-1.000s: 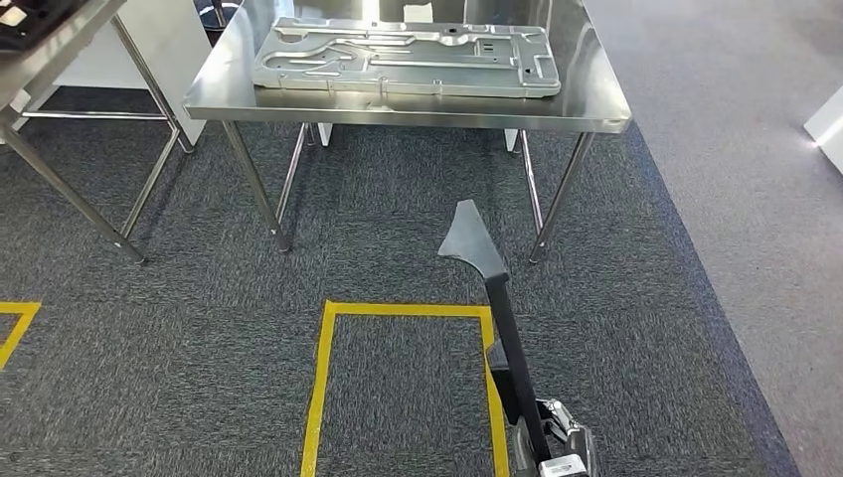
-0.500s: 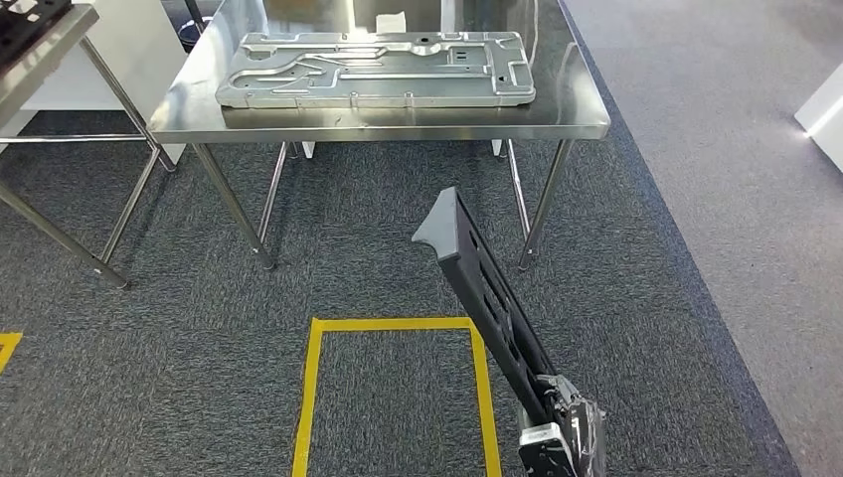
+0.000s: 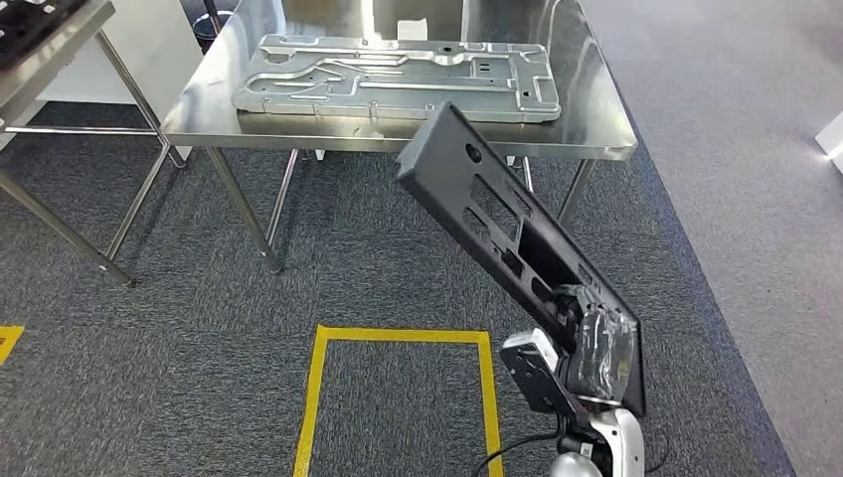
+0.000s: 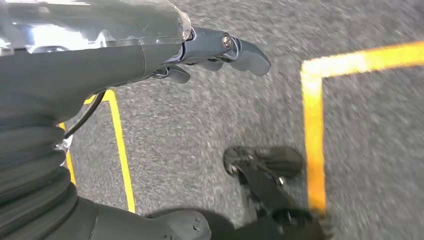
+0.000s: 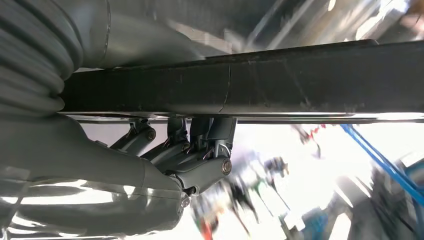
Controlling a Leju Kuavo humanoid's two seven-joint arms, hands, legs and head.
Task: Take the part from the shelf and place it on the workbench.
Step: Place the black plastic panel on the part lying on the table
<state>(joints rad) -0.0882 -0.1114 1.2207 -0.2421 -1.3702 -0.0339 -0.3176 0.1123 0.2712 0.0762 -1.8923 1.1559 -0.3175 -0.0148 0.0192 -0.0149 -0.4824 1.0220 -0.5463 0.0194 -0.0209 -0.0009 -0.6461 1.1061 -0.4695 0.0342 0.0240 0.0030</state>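
Left hand (image 4: 150,55): hangs above the floor, holding nothing.
Fingers (image 4: 245,50): dark, held out nearly straight, close together.
Carpet (image 4: 200,130): grey, below the hand.
Yellow tape lines (image 4: 312,130): one bends at a corner; another runs near the wrist cover.

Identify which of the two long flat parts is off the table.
The black part, gripped by the right hand and tilted in the air; the silver part lies flat on the steel table.

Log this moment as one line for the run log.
right robot hand: holds black part, raised toward workbench | left robot hand: empty, over carpet | bench: metal plate on it | part not yet placed
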